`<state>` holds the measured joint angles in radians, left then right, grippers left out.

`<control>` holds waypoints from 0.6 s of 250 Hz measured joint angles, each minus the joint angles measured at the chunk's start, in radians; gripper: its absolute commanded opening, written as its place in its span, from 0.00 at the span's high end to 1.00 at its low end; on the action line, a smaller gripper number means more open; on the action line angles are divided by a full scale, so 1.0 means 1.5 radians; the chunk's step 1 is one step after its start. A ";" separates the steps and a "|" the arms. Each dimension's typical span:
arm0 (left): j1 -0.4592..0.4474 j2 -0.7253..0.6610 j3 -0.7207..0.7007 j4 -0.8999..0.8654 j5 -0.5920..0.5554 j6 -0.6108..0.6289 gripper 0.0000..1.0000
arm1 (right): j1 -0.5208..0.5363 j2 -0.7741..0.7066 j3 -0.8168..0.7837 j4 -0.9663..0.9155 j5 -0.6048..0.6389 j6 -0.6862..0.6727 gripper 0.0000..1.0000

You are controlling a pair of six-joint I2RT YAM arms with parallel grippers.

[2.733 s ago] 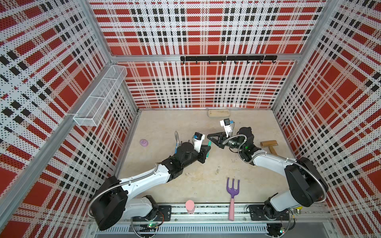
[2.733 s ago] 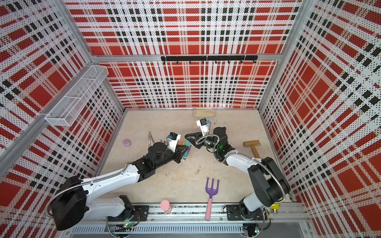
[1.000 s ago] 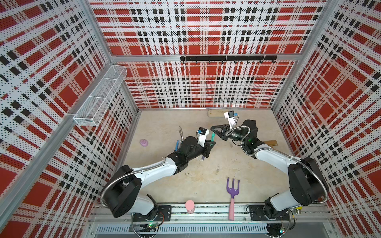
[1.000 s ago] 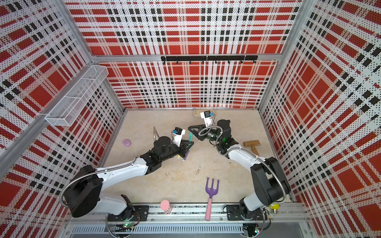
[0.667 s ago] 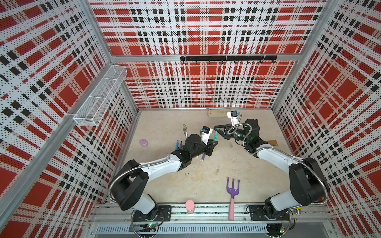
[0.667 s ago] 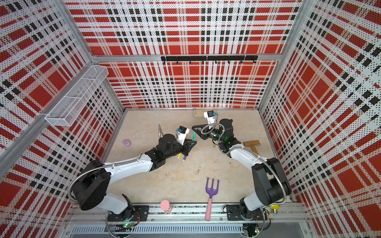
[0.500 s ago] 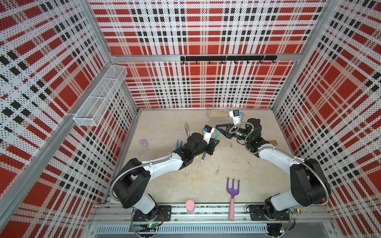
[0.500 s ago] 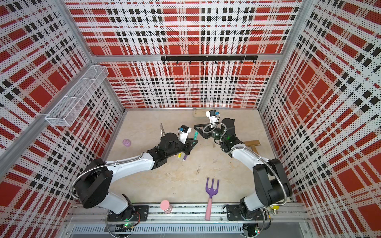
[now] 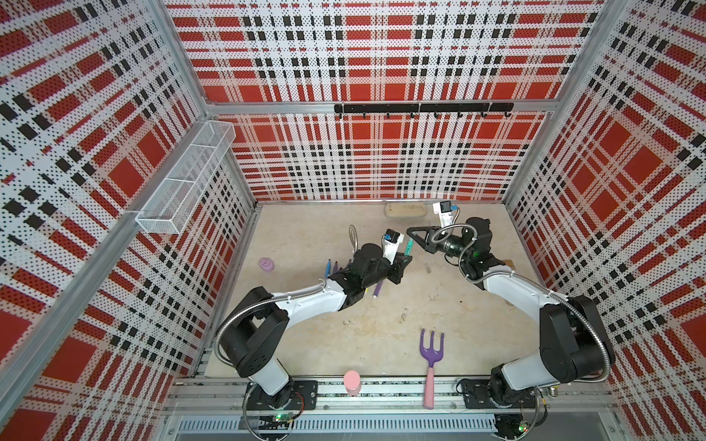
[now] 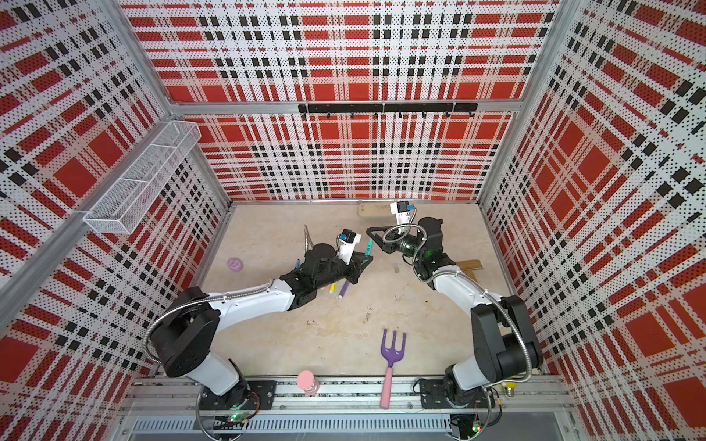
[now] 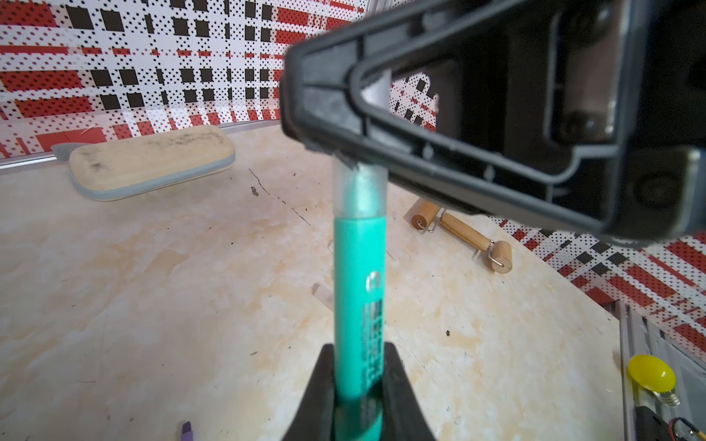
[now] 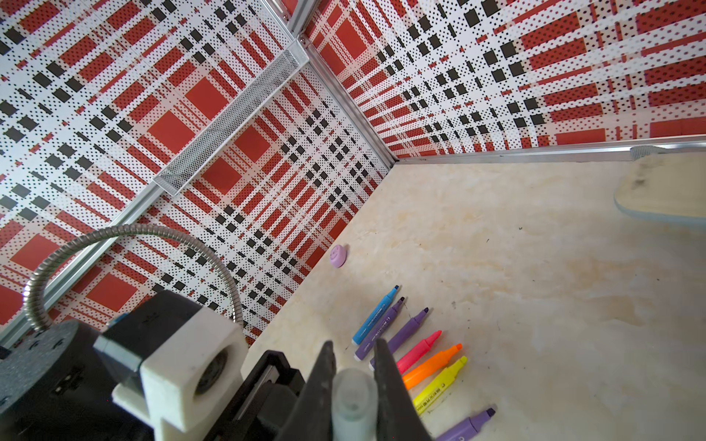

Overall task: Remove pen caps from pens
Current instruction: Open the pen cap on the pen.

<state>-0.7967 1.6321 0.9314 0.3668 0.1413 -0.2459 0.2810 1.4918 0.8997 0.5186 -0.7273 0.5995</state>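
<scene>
Operator: Grippers, in both top views?

Observer: The left gripper [image 9: 405, 260] is clamped on the teal pen [image 9: 408, 248], which is held up off the desk [image 9: 305, 236]. The right gripper [image 9: 409, 232] meets that pen's far end.

Operator: Left wrist view?

Observer: The teal barrel is pinched in the left gripper [image 11: 359, 355]. The clear pen cap [image 11: 359, 191] sits on the tip, its end nipped by the right gripper [image 11: 344, 152]. A loose pen cap [image 11: 323, 294] lies on the desk below.

Operator: Right wrist view?

Observer: The right gripper [image 12: 353, 362] is closed on the pen cap [image 12: 353, 397]. Seven uncapped pens [image 12: 431, 364] lie in a row on the desk beyond.

Operator: Risks?

Observer: The hold seems to be only on the cap's end, so smooth plastic could slip out under the pull. An off-axis pull might jam the cap or drag the barrel through the left gripper. A cap popping free suddenly could fly off.
</scene>
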 measured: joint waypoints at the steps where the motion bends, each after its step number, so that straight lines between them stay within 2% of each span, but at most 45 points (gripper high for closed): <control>1: 0.000 0.000 0.000 0.001 0.000 0.000 1.00 | 0.000 0.000 0.000 0.000 0.000 0.000 1.00; 128: -0.001 0.031 0.013 0.032 -0.003 0.013 1.00 | -0.015 -0.001 0.000 0.016 0.022 0.012 1.00; 150: -0.012 0.041 -0.012 -0.059 0.013 0.022 1.00 | -0.039 -0.014 0.029 0.077 0.099 -0.002 1.00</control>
<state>-0.8150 1.6932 0.9138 0.2787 0.1612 -0.2127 0.2230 1.4704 0.9428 0.6334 -0.5793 0.5972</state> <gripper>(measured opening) 0.166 0.176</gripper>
